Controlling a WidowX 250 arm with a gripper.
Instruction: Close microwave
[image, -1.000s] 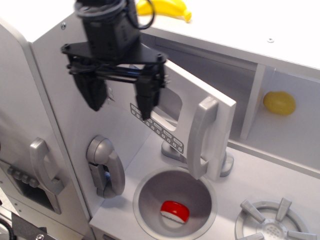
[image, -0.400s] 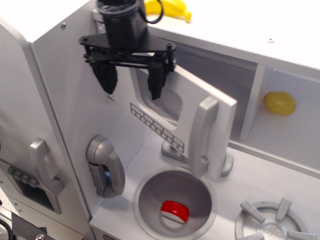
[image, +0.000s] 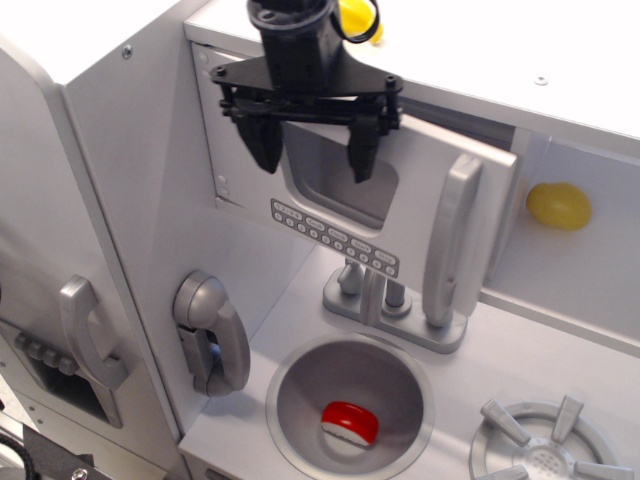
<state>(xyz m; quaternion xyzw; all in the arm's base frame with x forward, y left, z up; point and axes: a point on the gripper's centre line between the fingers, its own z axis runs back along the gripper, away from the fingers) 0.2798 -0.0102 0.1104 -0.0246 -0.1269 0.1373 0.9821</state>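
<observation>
The microwave (image: 440, 190) is a light grey compartment under the top shelf. Its flat door has a small dark window (image: 340, 180), a row of printed buttons (image: 335, 238) and a long silver handle (image: 450, 240). The door stands nearly shut, with a narrow gap left at its right edge. My black gripper (image: 312, 158) is open and empty. Its two fingers hang in front of the door's window, against or just off its face; I cannot tell which.
A yellow lemon (image: 559, 205) lies in the cubby right of the microwave. A yellow banana (image: 358, 18) lies on the top shelf behind my arm. Below are the faucet (image: 385, 300), the sink (image: 300, 395) with a red-and-white object (image: 349, 422), a toy phone (image: 208, 330) and a burner (image: 545, 450).
The gripper has moved right and towards the back, and the microwave door has swung with it from partly open to nearly shut. The fingers stayed open.
</observation>
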